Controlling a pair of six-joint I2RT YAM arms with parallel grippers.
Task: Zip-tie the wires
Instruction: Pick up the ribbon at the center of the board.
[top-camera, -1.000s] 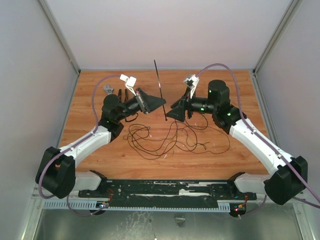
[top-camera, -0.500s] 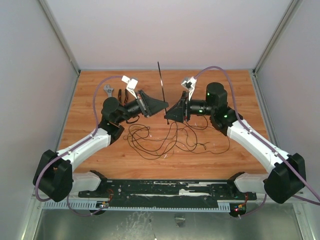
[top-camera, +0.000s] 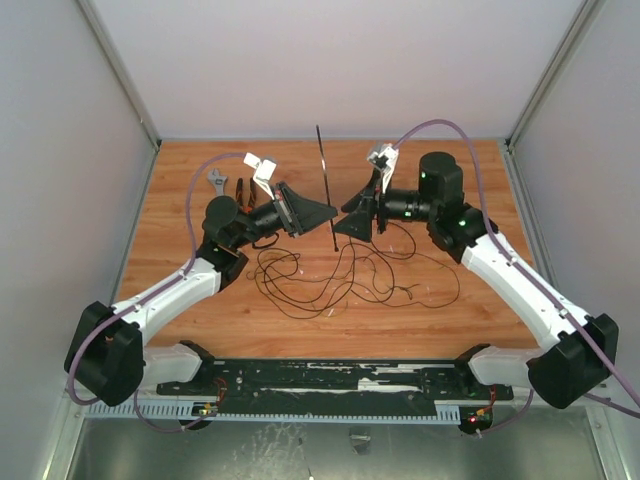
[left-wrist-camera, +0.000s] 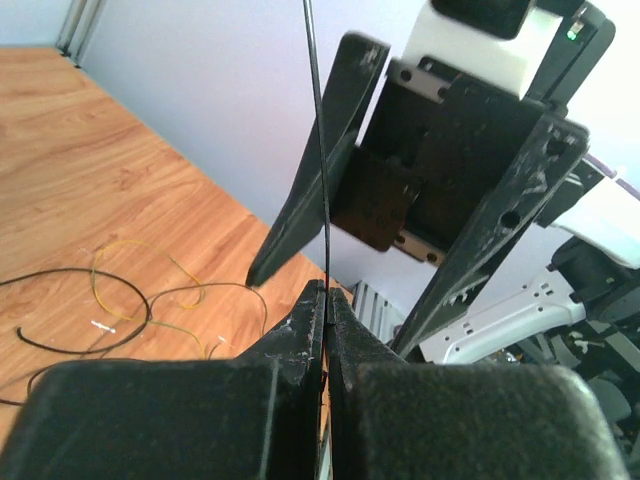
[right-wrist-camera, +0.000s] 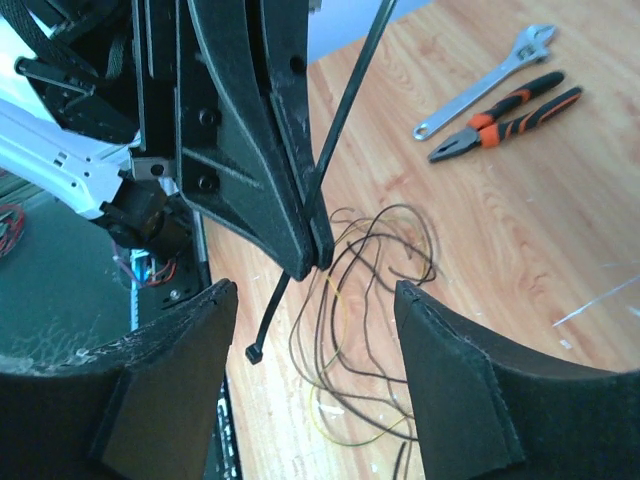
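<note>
1. Nearest your arm bases, the wires (top-camera: 340, 280) are lying on the wooden table (top-camera: 470, 180) in a loose tangle of black and yellowish loops. They are sitting just below and in front of both grippers, and neither is touching them.
2. Above that tangle, your left gripper (top-camera: 330, 208) is clamping the zip tie (top-camera: 324, 180) between tightly closed jaws. The strip is rising steeply out of the fingertips toward the back wall. Its short end, with the head, is hanging below the grip over the wires.
3. Your right gripper (top-camera: 342, 220) is facing the left one tip to tip, with its jaws spread wide and holding nothing. In the right wrist view its two fingers (right-wrist-camera: 170, 380) are sitting on either side of the left fingertips and the strip, with a gap on each side.
4. Farther back, at the far left of the table, a wrench (top-camera: 216, 181) and orange-handled pliers (top-camera: 243, 190) are lying side by side, well apart from the wires.
</note>
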